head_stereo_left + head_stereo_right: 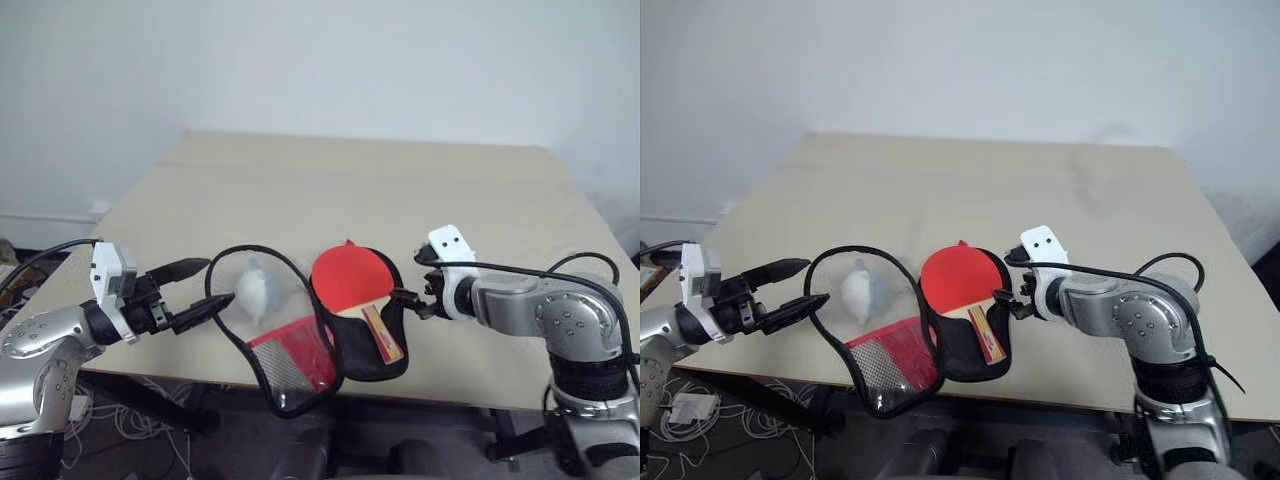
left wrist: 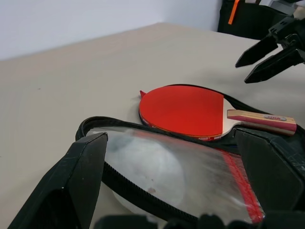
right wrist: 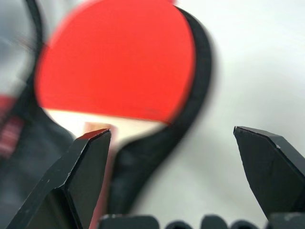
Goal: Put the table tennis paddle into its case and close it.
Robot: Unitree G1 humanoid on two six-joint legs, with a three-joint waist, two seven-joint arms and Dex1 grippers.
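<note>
Left to right for you:

Left tool is spread wide and holds nothing. Its fingertips sit at the left rim of the open case, one above the zipper edge and one at it; you can't tell from these views whether it touches.

The case lies opened flat near the front edge of the table. The left half is the see-through mesh flap, with a whitish plastic wad on or under it. The right half is the black shell.

The table tennis paddle lies flat in that black shell, red face up. Its long axis runs from the far side toward you, slightly angled: blade away from you, handle pointing back toward the front edge and a little right. It looks seated inside the shell outline.

Right tool is also wide apart and empty, just beside the shell's right rim, apart from the paddle.

Status, my read: insertion done, roughly halfway. Left: fold the mesh flap over the paddle and run the zipper round. The wad may get trapped when you fold.
</note>
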